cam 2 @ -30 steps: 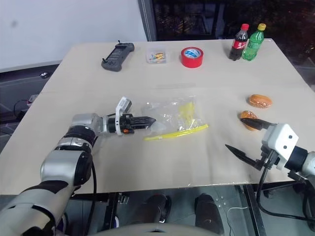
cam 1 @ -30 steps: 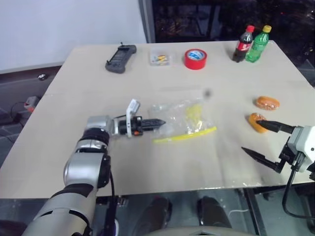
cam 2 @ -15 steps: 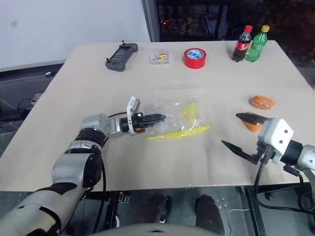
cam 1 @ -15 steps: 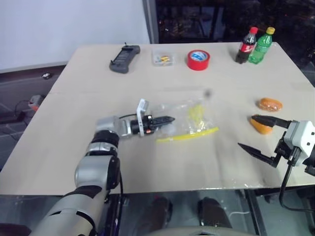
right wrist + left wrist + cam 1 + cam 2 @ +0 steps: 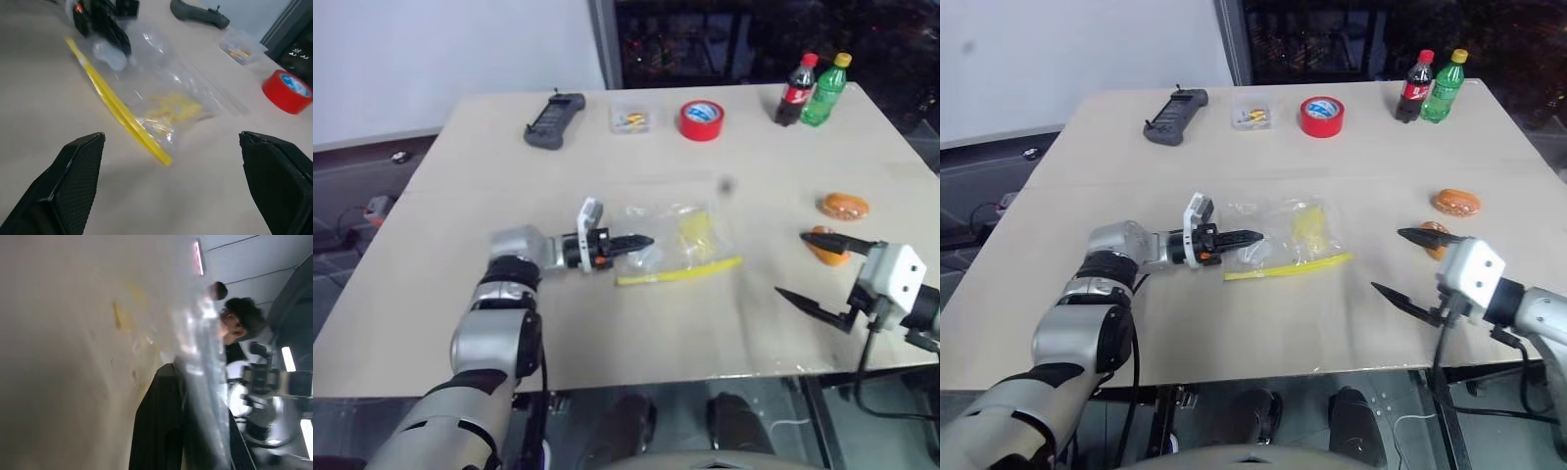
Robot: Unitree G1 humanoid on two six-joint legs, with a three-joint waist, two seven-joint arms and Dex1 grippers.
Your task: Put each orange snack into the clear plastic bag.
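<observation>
The clear plastic bag looks thin and floppy, so the left gripper pinches its edge, while the right gripper is wide open near the soft, slippery orange snacks.

No lettering can be read on any label, wrapper or printed surface here.

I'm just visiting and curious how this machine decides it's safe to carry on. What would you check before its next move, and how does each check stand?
1. Left hand shut on the clear plastic bag: ok.
2. Right hand open: ok.
3. Both orange snacks on the table, outside the bag: ok.
4. Nearer snack between the right hand's fingers: no.
5. Bag mouth open: cannot tell.
</observation>
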